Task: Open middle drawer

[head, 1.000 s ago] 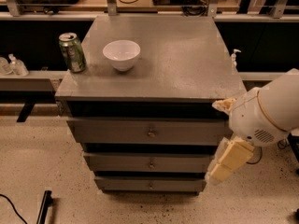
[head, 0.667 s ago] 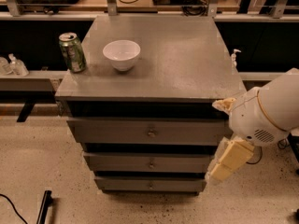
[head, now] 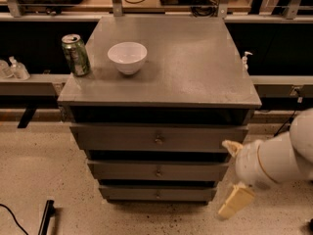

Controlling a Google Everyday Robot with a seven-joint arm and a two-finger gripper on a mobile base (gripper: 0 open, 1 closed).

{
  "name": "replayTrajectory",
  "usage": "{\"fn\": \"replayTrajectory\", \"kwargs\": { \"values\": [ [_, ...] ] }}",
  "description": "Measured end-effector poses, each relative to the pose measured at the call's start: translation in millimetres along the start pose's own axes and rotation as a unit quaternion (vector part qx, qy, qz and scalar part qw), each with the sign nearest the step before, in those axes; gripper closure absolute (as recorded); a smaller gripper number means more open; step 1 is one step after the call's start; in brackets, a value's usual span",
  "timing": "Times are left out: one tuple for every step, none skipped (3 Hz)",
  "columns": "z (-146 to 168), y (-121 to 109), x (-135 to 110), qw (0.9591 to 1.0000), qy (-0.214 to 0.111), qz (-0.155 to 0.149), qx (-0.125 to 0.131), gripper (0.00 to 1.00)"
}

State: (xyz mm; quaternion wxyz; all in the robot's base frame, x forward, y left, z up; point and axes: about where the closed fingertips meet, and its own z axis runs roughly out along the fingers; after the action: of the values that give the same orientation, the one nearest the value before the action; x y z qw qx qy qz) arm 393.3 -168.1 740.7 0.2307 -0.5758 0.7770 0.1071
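The middle drawer (head: pixel 127 171) is the second of three grey fronts in the cabinet, pushed in, with a small round knob (head: pixel 158 172) at its centre. My gripper (head: pixel 233 175) hangs in front of the cabinet's right side, at about the middle drawer's height and well right of the knob. Its two cream fingers (head: pixel 235 202) stand wide apart, open, holding nothing. The white arm behind it leaves the right ends of the lower drawers in view.
The top drawer (head: pixel 122 138) and the bottom drawer (head: pixel 132 194) are also pushed in. On the cabinet top (head: pixel 195 67) stand a green can (head: pixel 76 55) and a white bowl (head: pixel 127 57). A black bar (head: pixel 45 218) lies on the speckled floor at the lower left.
My gripper and arm have dropped from the top drawer's height to beside the middle drawer. The drawers, can and bowl have not moved.
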Motion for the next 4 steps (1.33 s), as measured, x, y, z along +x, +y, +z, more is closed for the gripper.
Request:
{"fn": "replayTrajectory", "kwargs": {
  "values": [
    [48.6, 1.5, 58.7, 0.9978, -0.060, 0.024, 0.011, 0.00],
    [69.2, 7.8, 78.1, 0.9972, -0.074, 0.009, -0.001, 0.00],
    [73.1, 6.6, 77.1, 0.9976, -0.069, 0.007, -0.002, 0.00],
    [112.8, -4.4, 77.7, 0.9981, -0.060, -0.005, -0.016, 0.00]
  ]
}}
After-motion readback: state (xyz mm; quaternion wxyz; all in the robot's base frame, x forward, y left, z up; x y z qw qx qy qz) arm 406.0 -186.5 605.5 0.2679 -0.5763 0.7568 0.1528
